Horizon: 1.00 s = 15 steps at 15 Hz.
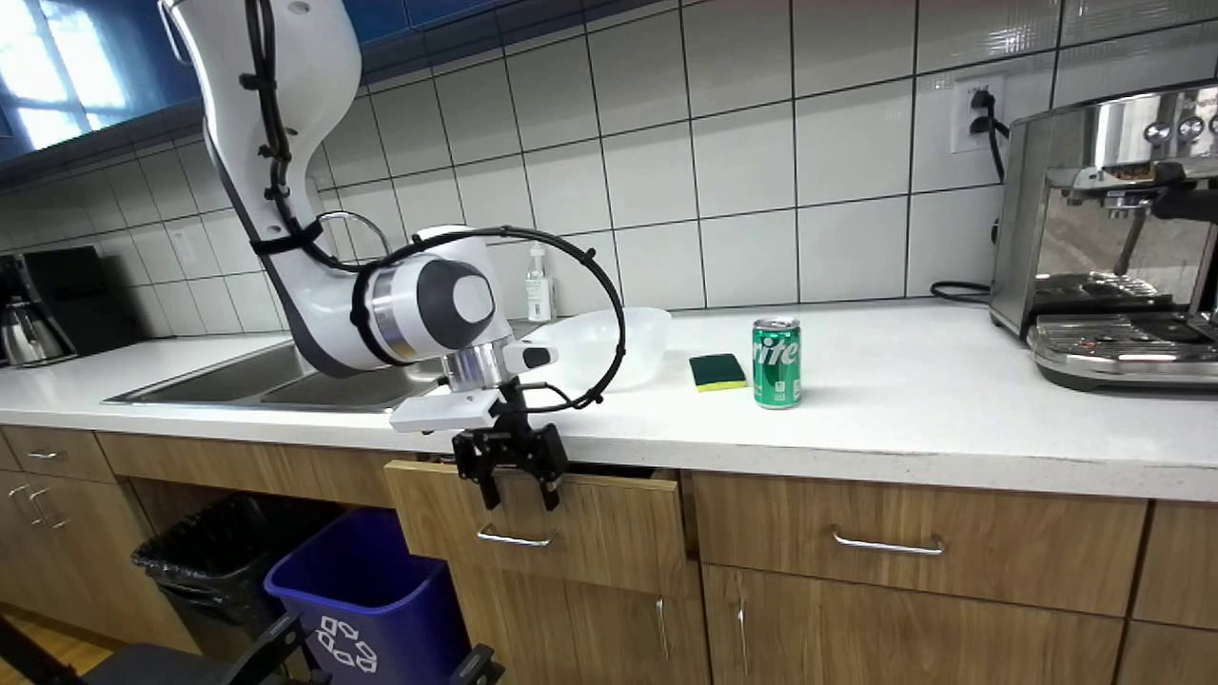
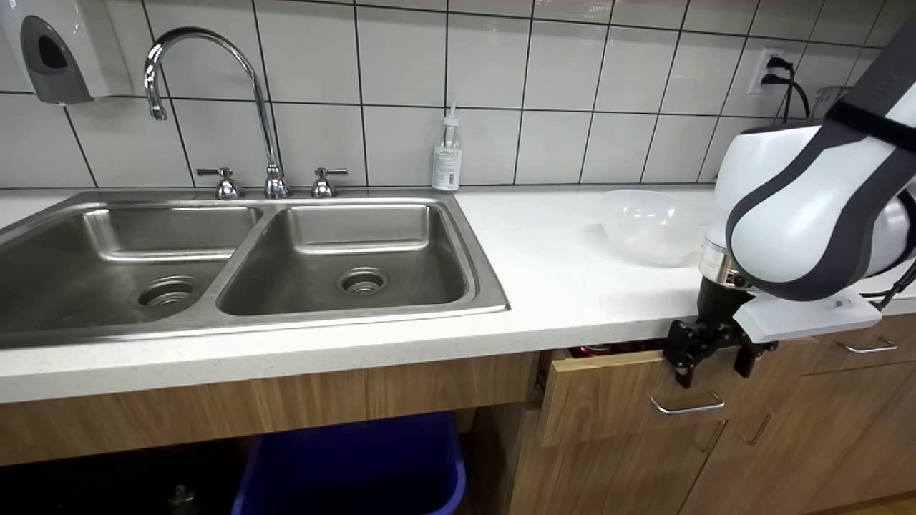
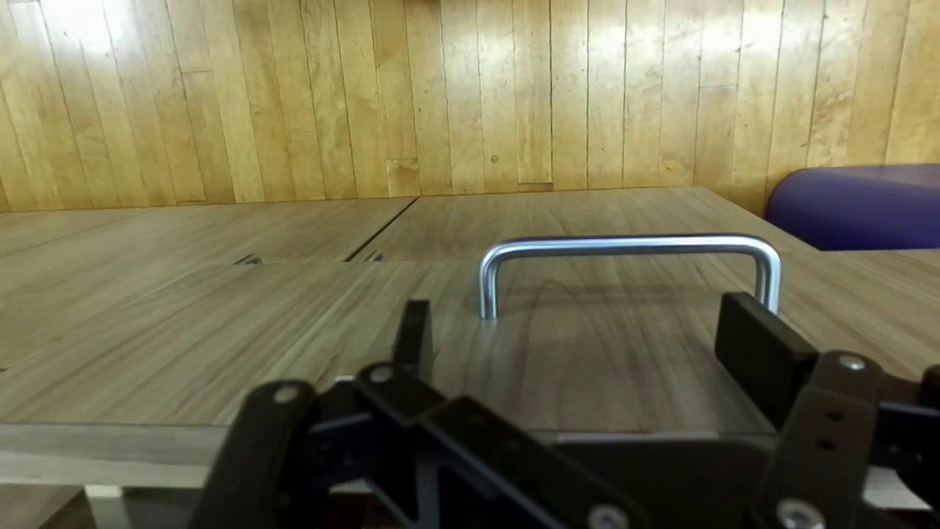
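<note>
My gripper (image 1: 520,500) points down in front of a partly pulled-out wooden drawer (image 1: 618,533), its fingers wide apart with nothing between them. In the wrist view the silver drawer handle (image 3: 624,245) lies just beyond the fingertips; the right finger (image 3: 764,353) overlaps the handle's right post in the picture, and contact cannot be told. The same handle (image 2: 687,409) sits below the gripper (image 2: 714,373) in an exterior view. Some red items (image 2: 597,350) show in the drawer's narrow opening, mostly hidden. On the counter stand a green Sprite can (image 1: 776,363), a green-and-yellow sponge (image 1: 717,371) and a translucent white bowl (image 2: 651,229).
The counter edge (image 1: 856,461) overhangs the drawer. Left of it are a blue recycling bin (image 1: 381,609) and a black-lined trash bin (image 1: 228,542). A double sink (image 2: 486,286), a pump bottle (image 2: 447,161) and an espresso machine (image 1: 1094,238) are also around.
</note>
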{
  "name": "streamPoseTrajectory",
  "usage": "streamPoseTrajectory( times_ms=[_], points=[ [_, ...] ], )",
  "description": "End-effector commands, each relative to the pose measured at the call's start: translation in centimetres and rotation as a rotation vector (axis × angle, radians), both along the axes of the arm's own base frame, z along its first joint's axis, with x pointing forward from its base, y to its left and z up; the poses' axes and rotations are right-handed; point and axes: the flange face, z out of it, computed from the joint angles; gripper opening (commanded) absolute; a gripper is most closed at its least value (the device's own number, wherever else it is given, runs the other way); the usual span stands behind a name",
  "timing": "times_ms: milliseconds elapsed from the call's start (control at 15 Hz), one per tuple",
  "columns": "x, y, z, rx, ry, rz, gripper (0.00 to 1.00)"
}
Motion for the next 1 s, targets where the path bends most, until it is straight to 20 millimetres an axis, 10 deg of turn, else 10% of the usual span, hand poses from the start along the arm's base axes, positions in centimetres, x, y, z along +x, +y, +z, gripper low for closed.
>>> streamPoseTrajectory(
  times_ms=[0,933],
  points=[
    [3.5,-0.6,2.5,0.026,-0.065,-0.009,1.00],
    [3.5,-2.0,6.7,0.028,0.068,0.054,1.00]
  ],
)
